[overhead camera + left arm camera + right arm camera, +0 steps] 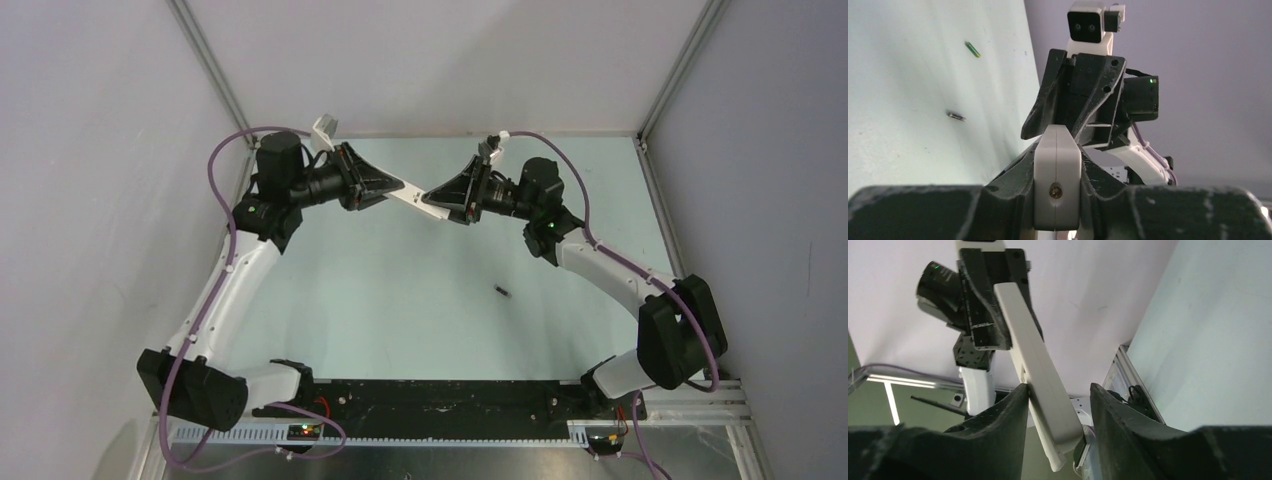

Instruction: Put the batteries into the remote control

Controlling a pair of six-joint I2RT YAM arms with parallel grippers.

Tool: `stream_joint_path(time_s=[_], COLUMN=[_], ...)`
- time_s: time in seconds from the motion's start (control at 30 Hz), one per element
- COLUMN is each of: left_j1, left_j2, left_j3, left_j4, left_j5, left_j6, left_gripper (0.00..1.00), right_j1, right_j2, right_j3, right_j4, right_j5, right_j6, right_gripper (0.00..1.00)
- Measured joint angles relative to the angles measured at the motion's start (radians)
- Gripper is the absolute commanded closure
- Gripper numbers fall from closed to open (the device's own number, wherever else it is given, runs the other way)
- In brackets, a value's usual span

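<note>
My left gripper (pixel 397 188) is shut on one end of the white remote control (pixel 412 196) and holds it in the air above the back of the table. In the left wrist view the remote's end (pixel 1057 175) is clamped between the fingers. The remote's free end (pixel 1040 375) lies between the spread fingers of my right gripper (pixel 436 200). One finger (pixel 1008 410) touches it and the other stands clear. Two batteries lie on the table. The left wrist view shows two small batteries, one greenish (pixel 973 49) and one dark (pixel 956 116).
The pale green table (pixel 400 300) is walled at the back and sides by a framed enclosure. The black base rail (pixel 440 395) with both arm mounts runs along the near edge.
</note>
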Motion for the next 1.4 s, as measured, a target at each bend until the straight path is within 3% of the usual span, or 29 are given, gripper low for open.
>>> stream_joint_path(time_s=[0.13, 0.3, 0.5, 0.97, 1.27, 1.4], left_j1=[0.003, 0.003, 0.003, 0.009, 0.018, 0.018], left_j2=[0.005, 0.026, 0.058, 0.076, 0.085, 0.085], left_j3=[-0.005, -0.005, -0.005, -0.005, -0.021, -0.058], left_j4=[-0.008, -0.006, 0.0, 0.015, 0.05, 0.076], left_j5=[-0.033, -0.047, -0.053, -0.085, -0.105, -0.105], left_j6=[0.035, 0.06, 0.084, 0.183, 0.231, 0.258], left_gripper=[1.0, 1.0, 1.0, 1.0, 1.0, 1.0], right_j1=[-0.002, -0.005, -0.006, -0.006, -0.009, -0.01], right_j2=[0.008, 0.008, 0.008, 0.008, 0.007, 0.006], right_j3=[0.0, 0.0, 0.0, 0.005, 0.004, 0.003], right_j4=[-0.089, -0.15, -0.196, -0.325, -0.421, -0.445], right_j5=[0.016, 0.02, 0.02, 0.023, 0.046, 0.051], right_j6=[-0.025, -0.053, -0.077, -0.134, -0.202, -0.24], right_gripper=[0.35, 0.36, 0.51, 0.71, 1.0, 1.0])
